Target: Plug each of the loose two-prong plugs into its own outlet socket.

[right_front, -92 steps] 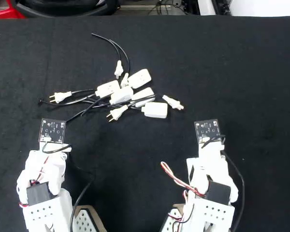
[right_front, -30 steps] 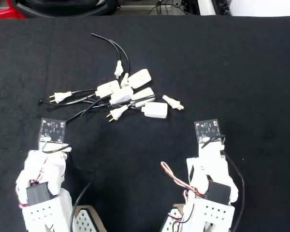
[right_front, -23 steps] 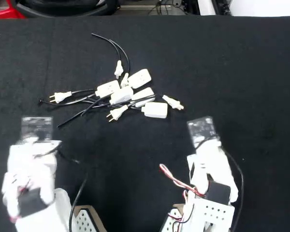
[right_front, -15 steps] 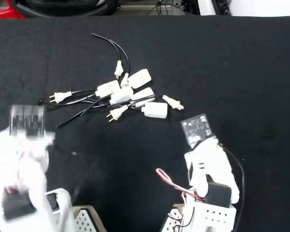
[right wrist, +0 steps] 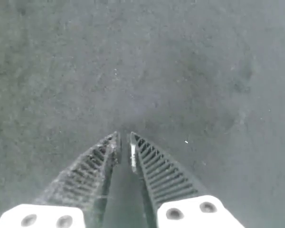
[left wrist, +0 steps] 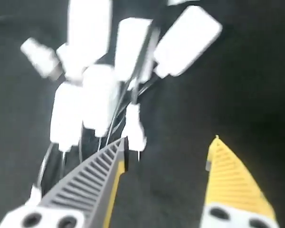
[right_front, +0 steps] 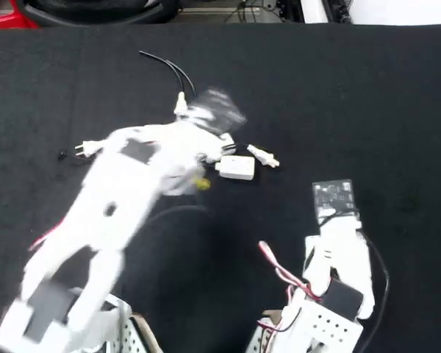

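Observation:
Several white outlet sockets and black-corded two-prong plugs lie in a heap at the table's middle. My left gripper [right_front: 195, 180] hovers over the heap's near edge, open, with nothing between its fingers [left wrist: 168, 142]. A small plug [left wrist: 134, 128] lies just past its grey finger, and sockets [left wrist: 187, 40] fan out beyond it. One socket [right_front: 236, 167] and a loose plug [right_front: 263, 156] sit free to the heap's right. Another plug [right_front: 87, 148] pokes out on the left. My right gripper [right wrist: 124, 140] is shut over bare black cloth, near the front right.
The left arm [right_front: 110, 213] stretches diagonally across the front left of the table and covers much of the heap. The right arm [right_front: 338, 250] stands folded at the front right. Black cords [right_front: 165, 66] trail toward the table's back.
The left arm has swung from its folded pose at the front left out over the heap. The right arm leaned left, then came back to the right.

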Tool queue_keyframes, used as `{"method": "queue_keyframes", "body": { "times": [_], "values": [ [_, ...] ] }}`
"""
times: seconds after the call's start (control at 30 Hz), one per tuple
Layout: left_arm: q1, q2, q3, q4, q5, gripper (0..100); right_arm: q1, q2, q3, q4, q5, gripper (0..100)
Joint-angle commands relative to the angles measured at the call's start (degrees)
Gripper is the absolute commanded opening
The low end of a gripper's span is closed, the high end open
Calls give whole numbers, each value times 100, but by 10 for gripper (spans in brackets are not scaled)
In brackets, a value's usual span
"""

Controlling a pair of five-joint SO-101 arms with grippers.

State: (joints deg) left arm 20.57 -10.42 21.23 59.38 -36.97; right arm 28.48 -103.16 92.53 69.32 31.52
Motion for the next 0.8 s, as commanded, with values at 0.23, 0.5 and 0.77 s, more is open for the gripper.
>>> {"method": "queue_keyframes", "body": {
  "times": [0.23, 0.5, 0.77],
  "values": [
    [488, 2092, -1569, -211, -1029, 268, 132, 1455, -154, -905, 114, 44],
    [690, 2154, -224, -3042, -18, 279, 97, 2668, -295, -1582, 176, 43],
    [549, 2734, -567, -3200, 18, 276, 97, 2659, -259, -1574, 316, 43]
  ]
}}
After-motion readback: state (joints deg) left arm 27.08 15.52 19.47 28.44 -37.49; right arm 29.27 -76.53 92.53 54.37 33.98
